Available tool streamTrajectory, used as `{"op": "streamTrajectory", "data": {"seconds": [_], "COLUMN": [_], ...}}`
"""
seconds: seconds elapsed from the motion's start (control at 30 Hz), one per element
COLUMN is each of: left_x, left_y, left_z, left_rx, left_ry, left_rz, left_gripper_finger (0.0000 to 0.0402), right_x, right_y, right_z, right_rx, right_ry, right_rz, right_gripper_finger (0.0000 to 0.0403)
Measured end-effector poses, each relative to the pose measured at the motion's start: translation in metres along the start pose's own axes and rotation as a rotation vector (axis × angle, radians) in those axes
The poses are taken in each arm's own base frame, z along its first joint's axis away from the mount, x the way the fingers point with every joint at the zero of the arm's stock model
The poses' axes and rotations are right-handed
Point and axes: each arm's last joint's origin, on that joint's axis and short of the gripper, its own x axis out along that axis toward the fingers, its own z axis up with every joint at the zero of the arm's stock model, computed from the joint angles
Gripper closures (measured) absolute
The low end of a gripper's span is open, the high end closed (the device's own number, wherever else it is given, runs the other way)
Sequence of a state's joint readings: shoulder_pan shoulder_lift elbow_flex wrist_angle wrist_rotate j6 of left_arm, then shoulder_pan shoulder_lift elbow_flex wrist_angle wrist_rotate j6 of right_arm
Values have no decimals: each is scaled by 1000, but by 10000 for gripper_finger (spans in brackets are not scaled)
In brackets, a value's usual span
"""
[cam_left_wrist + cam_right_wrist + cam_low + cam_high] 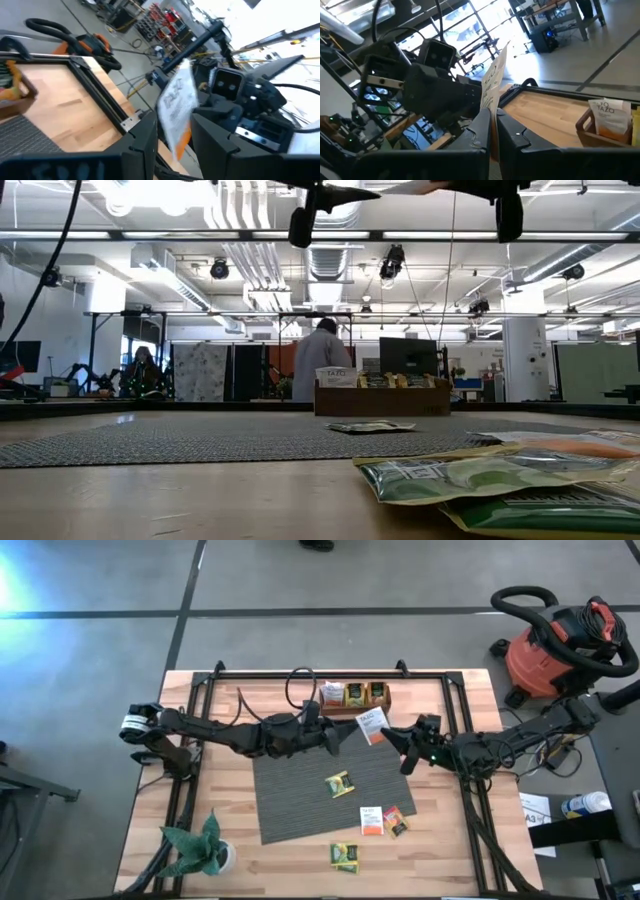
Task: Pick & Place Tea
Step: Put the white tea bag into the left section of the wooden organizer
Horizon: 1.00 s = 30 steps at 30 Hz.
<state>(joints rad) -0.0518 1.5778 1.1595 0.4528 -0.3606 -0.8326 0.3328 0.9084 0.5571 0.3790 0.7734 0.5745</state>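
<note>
A white and orange tea packet [372, 725] is held in the air over the far edge of the grey mat [300, 790], between my two grippers. My right gripper [390, 733] reaches in from the table's right and is shut on it. My left gripper [350, 733] reaches in from the left and is open. In the left wrist view its fingers [145, 140] stand on either side of the packet [177, 102] with a gap. More packets lie flat: a green-yellow one [340, 784] and two orange ones [371, 820] on the mat, and two overlapping green ones [345, 856] on the wood. My right gripper pinches the packet's edge [491, 100] between its two fingers. The fingers come in about level from the table's right side. The packet stands up past the fingertips, seen nearly edge-on, lifted clear of the mat.
A wooden tray [385, 700] with upright packets stands at the far edge, just behind the grippers. A potted plant [205, 850] sits at the near left corner. Black frame rails [195, 710] run along the table's sides. A red shop vacuum [560, 640] stands off the table.
</note>
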Motion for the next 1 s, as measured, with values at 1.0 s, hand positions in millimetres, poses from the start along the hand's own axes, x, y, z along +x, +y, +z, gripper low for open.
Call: {"op": "streamTrajectory", "data": {"seconds": [1.0], "left_x": [12], "left_y": [3], "left_z": [-11], "left_rx": [66], "left_ry": [32], "left_rz": [-108], "left_gripper_finger": [325], "right_x": [16], "right_y": [0], "right_z": [0], "right_rx": [58], "right_ry": [-26], "right_rz": [34], "right_gripper_finger": [390]}}
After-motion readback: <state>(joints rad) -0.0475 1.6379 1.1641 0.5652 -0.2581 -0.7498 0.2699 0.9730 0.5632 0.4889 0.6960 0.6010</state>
